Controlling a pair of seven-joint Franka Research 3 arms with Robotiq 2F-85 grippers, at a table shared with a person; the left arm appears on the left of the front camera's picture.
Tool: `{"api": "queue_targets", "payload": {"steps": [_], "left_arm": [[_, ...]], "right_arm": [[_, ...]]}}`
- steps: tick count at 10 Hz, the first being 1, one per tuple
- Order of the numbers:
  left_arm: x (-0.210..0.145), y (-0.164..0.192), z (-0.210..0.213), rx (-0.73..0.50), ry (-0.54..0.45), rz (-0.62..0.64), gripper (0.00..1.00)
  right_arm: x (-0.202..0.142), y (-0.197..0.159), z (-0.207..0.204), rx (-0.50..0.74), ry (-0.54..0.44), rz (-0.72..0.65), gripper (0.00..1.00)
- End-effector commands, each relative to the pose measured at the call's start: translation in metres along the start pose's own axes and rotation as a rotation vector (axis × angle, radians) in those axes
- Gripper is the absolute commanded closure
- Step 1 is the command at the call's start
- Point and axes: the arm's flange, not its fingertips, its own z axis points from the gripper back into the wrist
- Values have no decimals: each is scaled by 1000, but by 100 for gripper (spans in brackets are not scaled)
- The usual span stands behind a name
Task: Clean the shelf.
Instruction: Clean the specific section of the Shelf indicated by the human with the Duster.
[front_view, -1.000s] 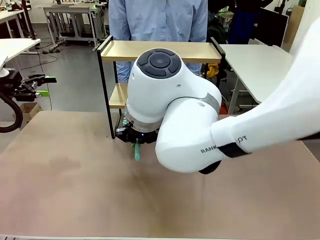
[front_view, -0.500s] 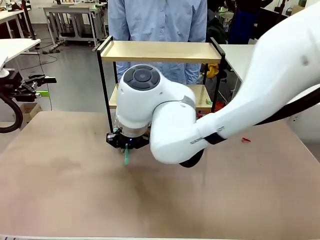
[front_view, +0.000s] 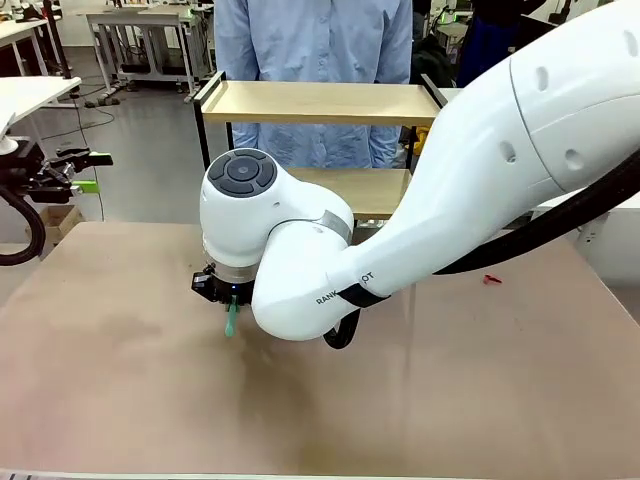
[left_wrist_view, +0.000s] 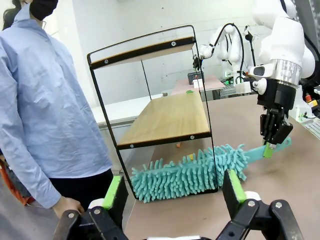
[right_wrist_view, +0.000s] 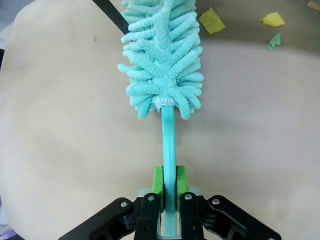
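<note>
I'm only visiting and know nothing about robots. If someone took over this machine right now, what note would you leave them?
Right claw: shut on the handle of the teal duster.
Left claw: open, empty, off to the side.
Duster head lies on the table, under the lower board of the shelf.
Done: the upper board looks bare; the lower one still has a green scrap.
Left: yellow and green scraps lie on the table by the duster head; probably sweep them away.

Right arm reaches from the upper right to frame centre, wrist pointing down, its tool (front_view: 226, 300) pinched on a teal handle (right_wrist_view: 168, 142). Left tool (left_wrist_view: 174, 189), at the bottom edge, has its fingers spread wide.
</note>
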Motion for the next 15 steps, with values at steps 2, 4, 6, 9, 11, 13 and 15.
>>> {"api": "queue_targets", "payload": {"steps": [2, 4, 6, 9, 11, 13, 15], "left_arm": [[3, -2, -1, -6, 3, -14, 0], [3, -2, -1, -6, 3, -14, 0], [3, -2, -1, -6, 3, -14, 0], [3, -2, -1, -6, 3, -14, 0], [3, -2, -1, -6, 3, -14, 0], [3, -2, -1, -6, 3, -14, 0], [3, -2, -1, -6, 3, -14, 0]], "right_arm": [[0, 0, 0, 0, 0, 0, 87], [21, -31, 24, 10, 53, -67, 87], [42, -79, 44, -11, 140, -106, 87], [56, -143, 50, -48, 258, -128, 87], [62, -181, 58, -84, 288, -135, 87], [68, -217, 68, -117, 308, -150, 87], [72, -248, 72, -163, 316, -200, 87]]}}
